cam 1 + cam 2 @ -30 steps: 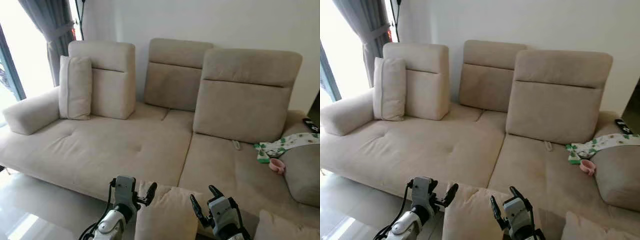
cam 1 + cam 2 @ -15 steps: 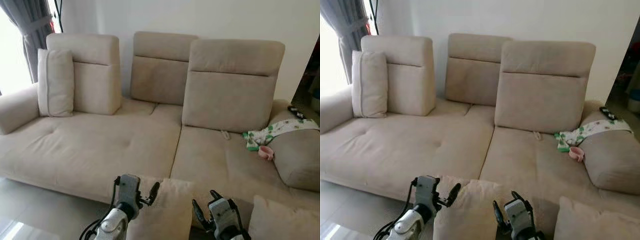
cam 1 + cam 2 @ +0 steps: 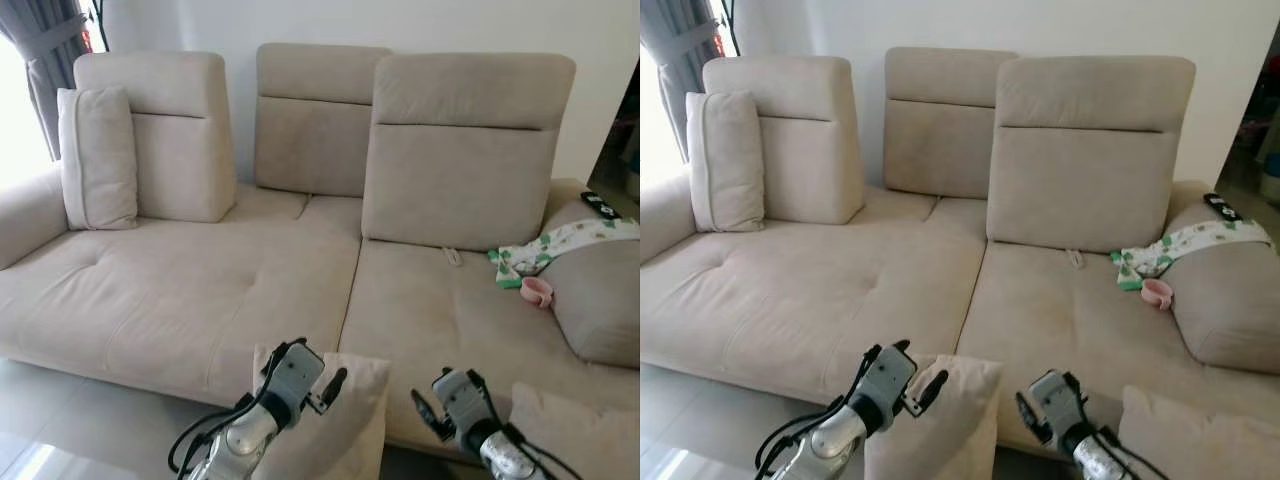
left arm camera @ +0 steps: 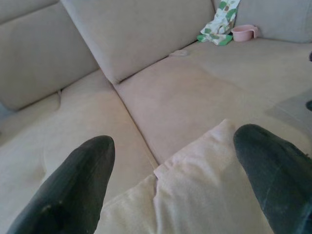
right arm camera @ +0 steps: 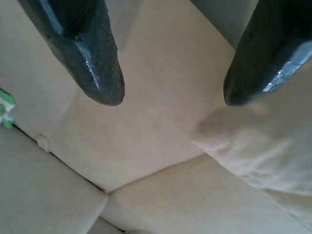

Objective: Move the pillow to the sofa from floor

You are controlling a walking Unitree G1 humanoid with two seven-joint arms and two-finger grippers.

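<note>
The beige sofa [image 3: 250,290] spans the room, with 3 backrests. At its front edge, below the seat, the pillow [image 3: 345,420] stands upright. The left gripper [image 3: 310,385] hovers in front of the pillow's upper left corner, fingers [image 4: 73,190] spread wide. The right gripper [image 3: 440,405], also open, hovers just right of the pillow, holding nothing.

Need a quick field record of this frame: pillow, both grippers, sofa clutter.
pillow: beige pillow upright at the sofa's front edge
left gripper: open, fingers in front of the pillow's top corner
right gripper: open, right of the pillow, holding nothing
sofa: beige sofa
clutter: pink cup and green-patterned cloth by the right armrest
</note>
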